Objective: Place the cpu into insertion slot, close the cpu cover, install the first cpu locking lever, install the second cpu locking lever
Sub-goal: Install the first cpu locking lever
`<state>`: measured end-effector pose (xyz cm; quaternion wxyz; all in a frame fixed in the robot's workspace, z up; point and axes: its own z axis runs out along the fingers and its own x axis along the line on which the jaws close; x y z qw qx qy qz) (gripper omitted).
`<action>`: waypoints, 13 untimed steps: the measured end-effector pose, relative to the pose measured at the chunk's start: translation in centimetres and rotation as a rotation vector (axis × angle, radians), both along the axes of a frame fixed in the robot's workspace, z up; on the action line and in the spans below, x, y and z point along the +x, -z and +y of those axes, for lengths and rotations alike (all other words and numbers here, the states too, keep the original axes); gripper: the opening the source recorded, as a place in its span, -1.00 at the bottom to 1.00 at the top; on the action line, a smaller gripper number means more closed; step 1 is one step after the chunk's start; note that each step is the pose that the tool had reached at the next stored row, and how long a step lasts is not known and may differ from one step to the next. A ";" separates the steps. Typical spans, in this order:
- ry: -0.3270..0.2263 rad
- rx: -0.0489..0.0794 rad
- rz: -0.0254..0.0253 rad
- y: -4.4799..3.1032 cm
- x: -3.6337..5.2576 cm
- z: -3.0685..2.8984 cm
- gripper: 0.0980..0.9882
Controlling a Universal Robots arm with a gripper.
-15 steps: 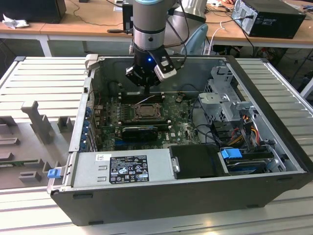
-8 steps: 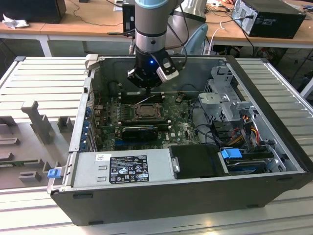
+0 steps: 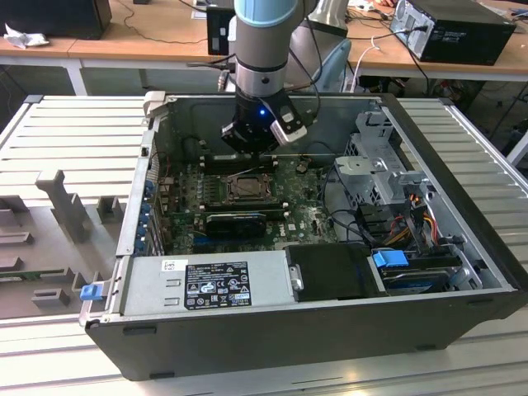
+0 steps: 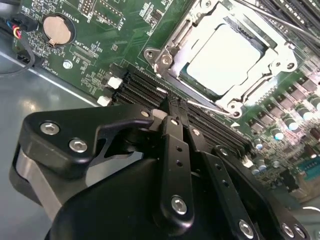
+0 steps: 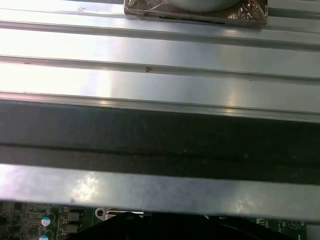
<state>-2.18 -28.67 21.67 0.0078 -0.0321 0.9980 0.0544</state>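
Note:
The cpu (image 4: 225, 55), a pale silver square, lies in the insertion slot (image 3: 246, 188) on the green board. The cpu cover (image 4: 200, 25), a silvery frame, lies flat around it. A thin wire lever (image 4: 212, 108) runs along the socket edge nearest my fingers. My gripper (image 4: 173, 106) is shut with nothing between its black fingers (image 4: 176, 150); the tips sit over the memory slots, right beside the lever's end. In the exterior view my gripper (image 3: 250, 147) hangs just behind the socket, inside the open case.
Black memory slots (image 4: 140, 85) run beside the socket, and a coin battery (image 4: 57, 27) sits farther off. A long black card (image 3: 235, 221), a power supply (image 3: 206, 285) and a drive cage (image 3: 379, 165) crowd the case. The case wall (image 5: 160, 135) stands close by.

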 end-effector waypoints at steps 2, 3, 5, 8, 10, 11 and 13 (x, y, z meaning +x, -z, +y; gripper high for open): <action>-0.001 0.000 -0.0002 0.25 0.07 0.00 -0.98; -0.001 -0.001 -0.0002 0.31 0.08 0.00 -0.98; -0.001 -0.001 -0.0002 0.42 0.09 0.00 -0.98; 0.001 -0.001 -0.0002 0.57 0.09 0.00 -0.98; 0.001 -0.001 -0.0002 0.74 0.11 0.00 -0.98; 0.001 -0.001 -0.0002 0.81 0.12 0.00 -0.98; 0.001 -0.001 -0.0001 0.95 0.16 0.00 -0.98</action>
